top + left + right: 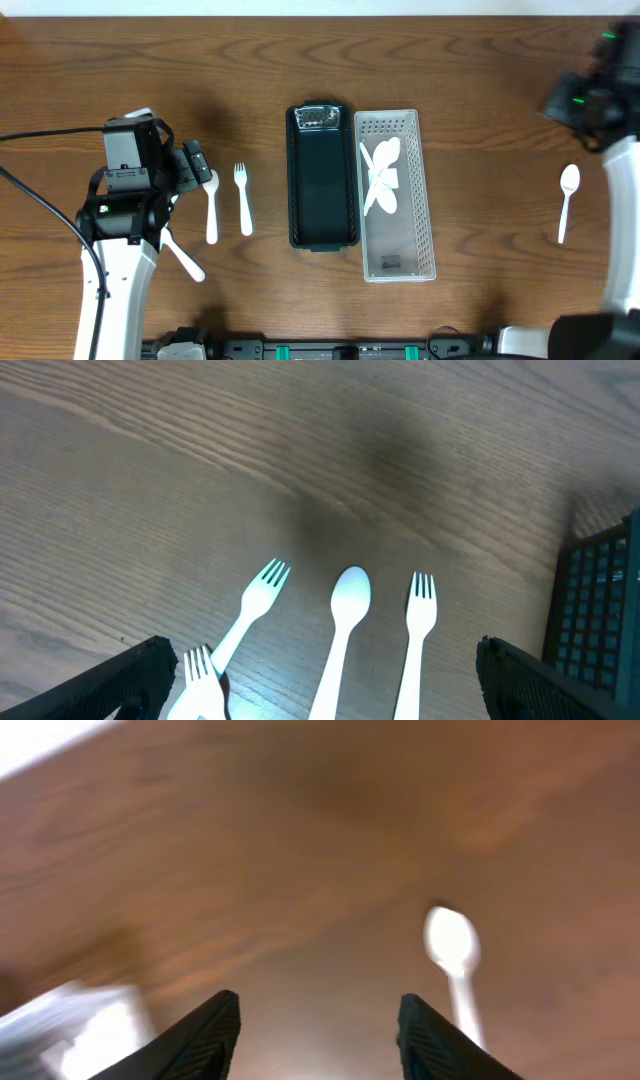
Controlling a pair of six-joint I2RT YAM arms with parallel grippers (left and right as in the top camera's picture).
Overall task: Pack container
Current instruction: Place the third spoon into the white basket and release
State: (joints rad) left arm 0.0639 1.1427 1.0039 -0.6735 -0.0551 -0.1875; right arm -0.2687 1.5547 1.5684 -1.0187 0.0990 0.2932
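While the left gripper [322,660] is hanging spread wide over a spoon [349,598] and the fork [421,605] just beside it near the left edge of the tabletop [480,60], the right gripper [320,1030], also spread, is hovering by the lone spoon [452,942] near the right edge. The black container [322,190] is lying at the middle. Being so close, the left pieces are probably risking to be pinched together.

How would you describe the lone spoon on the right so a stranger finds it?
On the table, find the white perforated basket beside the dark tray. Far right of it, one white spoon lies on the wood. Unlike the other cutlery, it has no neighbours.
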